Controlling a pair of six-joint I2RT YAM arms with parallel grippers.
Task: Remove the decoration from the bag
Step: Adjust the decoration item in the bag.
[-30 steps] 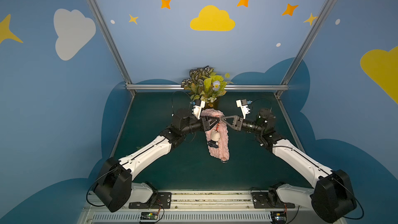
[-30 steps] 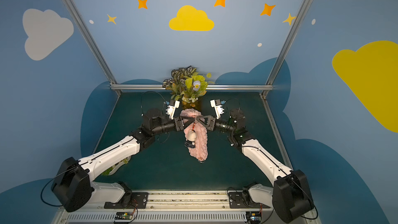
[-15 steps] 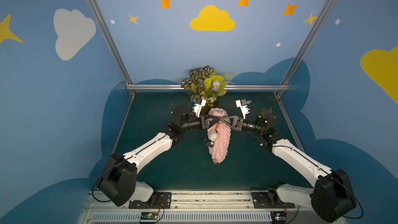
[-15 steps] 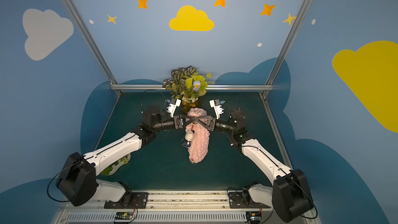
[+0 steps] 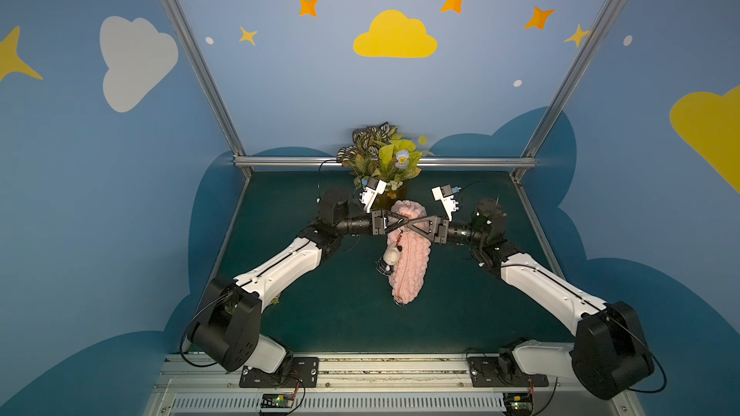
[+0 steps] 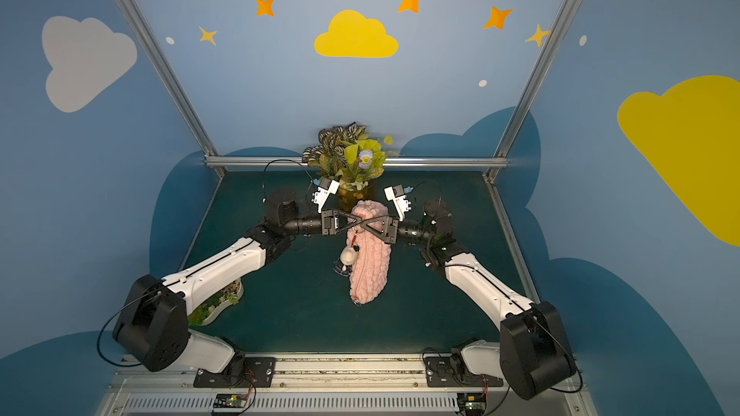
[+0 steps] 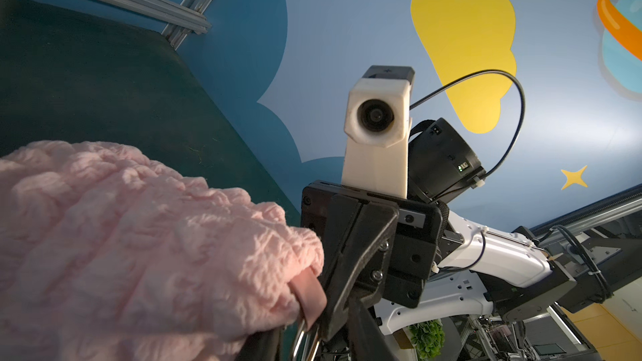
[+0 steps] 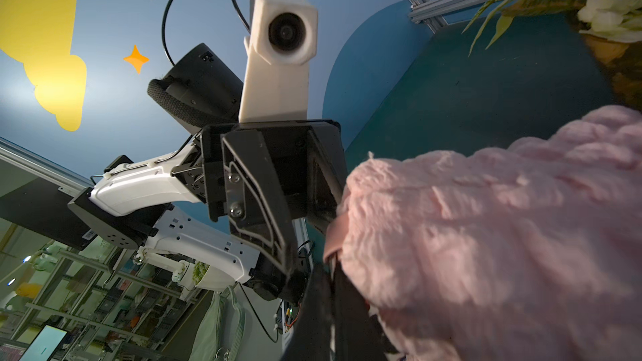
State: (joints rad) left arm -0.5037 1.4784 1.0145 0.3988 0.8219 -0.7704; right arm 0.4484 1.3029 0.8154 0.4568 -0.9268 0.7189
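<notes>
The pink puffy bag [image 5: 410,262] hangs lengthwise over the green mat, its top end lifted between both grippers. The decoration [image 5: 390,258], a small cream doll on a reddish cord, dangles against the bag's left side in both top views [image 6: 347,256]. My right gripper [image 8: 333,283] is shut on the pink tab [image 8: 331,237] at the bag's top corner. My left gripper [image 7: 309,335] crosses it from the other side. Its jaws stand partly apart with the metal ring [image 7: 303,336] between them. In a top view the fingers of the two grippers form an X [image 5: 408,225].
A vase of leafy foliage [image 5: 382,158] stands just behind the bag at the back rail [image 5: 472,162]. A white planter with green plants [image 6: 218,302] lies under my left arm. Bare green mat [image 5: 480,306] lies in front of and beside the bag.
My right gripper has reached further left, crossing the left gripper's fingers, and the left gripper's jaws have narrowed round the ring. The bag hangs straighter, with the doll swung slightly left.
</notes>
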